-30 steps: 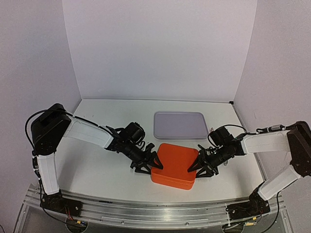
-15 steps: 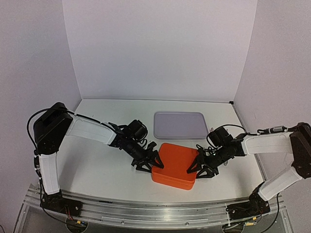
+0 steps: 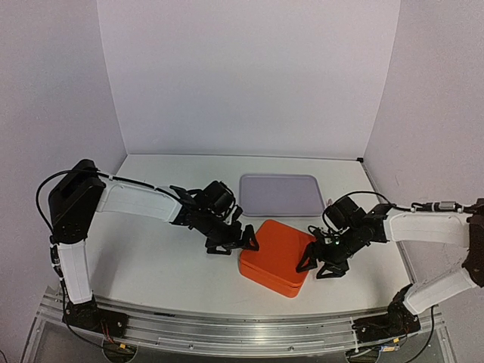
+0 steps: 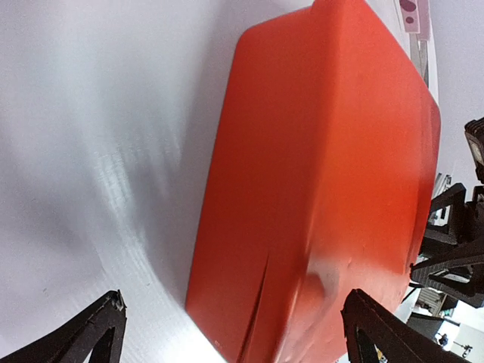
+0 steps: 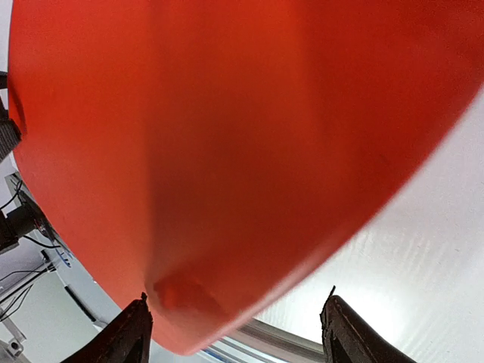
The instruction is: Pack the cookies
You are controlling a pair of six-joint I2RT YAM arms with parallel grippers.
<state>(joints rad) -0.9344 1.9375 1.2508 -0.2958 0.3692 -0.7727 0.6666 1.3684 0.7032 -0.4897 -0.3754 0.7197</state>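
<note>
The left gripper (image 3: 235,246) has drawn back from the orange box (image 3: 276,257), and its jaws are now spread wide, holding nothing. The box has turned a little on the table (image 3: 151,257). The right gripper (image 3: 318,267), at the box's right corner, has also released. The cookies are nowhere visible.
</note>
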